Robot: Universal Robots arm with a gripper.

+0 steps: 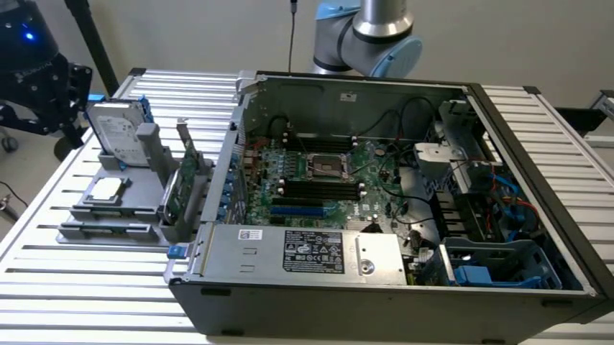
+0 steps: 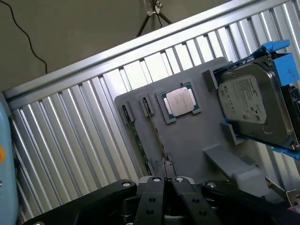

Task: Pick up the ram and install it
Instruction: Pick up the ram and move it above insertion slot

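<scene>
Two thin dark green ram sticks [image 2: 158, 138] stand on edge in the slots of a grey holder tray [image 2: 187, 145]; the second stick [image 2: 137, 138] runs beside the first. In the exterior view the rams [image 1: 106, 226] lie along the tray's near end. My gripper [image 2: 165, 180] hangs well above the tray, over the sticks' near ends, with its black fingers [image 2: 152, 192] closed together and nothing between them. The open computer case [image 1: 384, 287] shows the motherboard [image 1: 331, 180] with black memory slots [image 1: 321, 190].
On the tray stand a silver hard drive with blue rails [image 2: 255, 105], a CPU chip [image 2: 180, 101] and a green expansion card [image 1: 182, 183]. The arm's base [image 1: 369, 32] rises behind the case. A slatted metal table [image 1: 86, 302] carries everything. Dark equipment [image 1: 34, 72] stands at the exterior view's left.
</scene>
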